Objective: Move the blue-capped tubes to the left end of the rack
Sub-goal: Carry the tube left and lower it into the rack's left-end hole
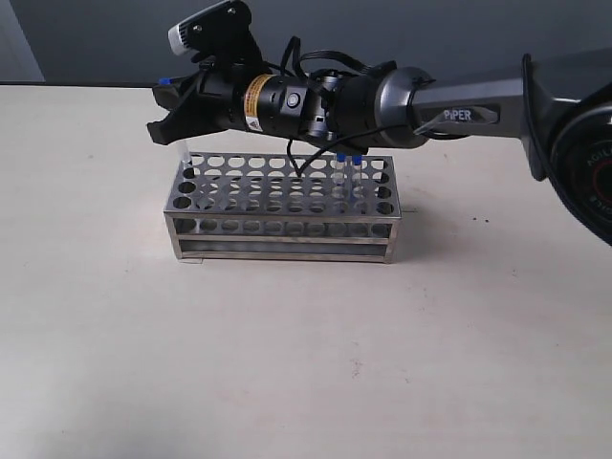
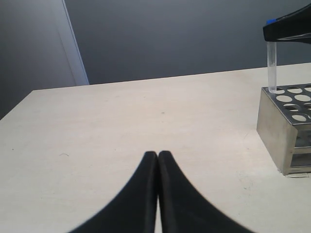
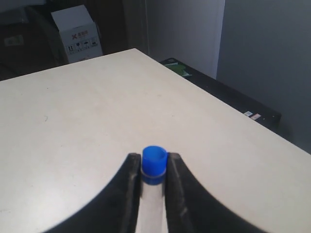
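Note:
The silver rack (image 1: 287,228) stands mid-table; its left end shows in the left wrist view (image 2: 278,138). My right gripper (image 1: 170,110) reaches across over that end, shut on a blue-capped tube (image 3: 154,160). The tube's clear body (image 1: 185,158) hangs with its lower tip in the far corner hole (image 2: 275,89). Two more blue-capped tubes (image 1: 339,170) (image 1: 357,173) stand in holes near the rack's right end. A fourth is not visible. My left gripper (image 2: 158,154) is shut and empty over bare table left of the rack, outside the exterior view.
The right arm's black body (image 1: 316,100) and cables hang over the rack's back rows. A white cardboard box (image 3: 77,35) stands beyond the table's far edge. The table's edge (image 3: 214,102) drops off beside a dark strip.

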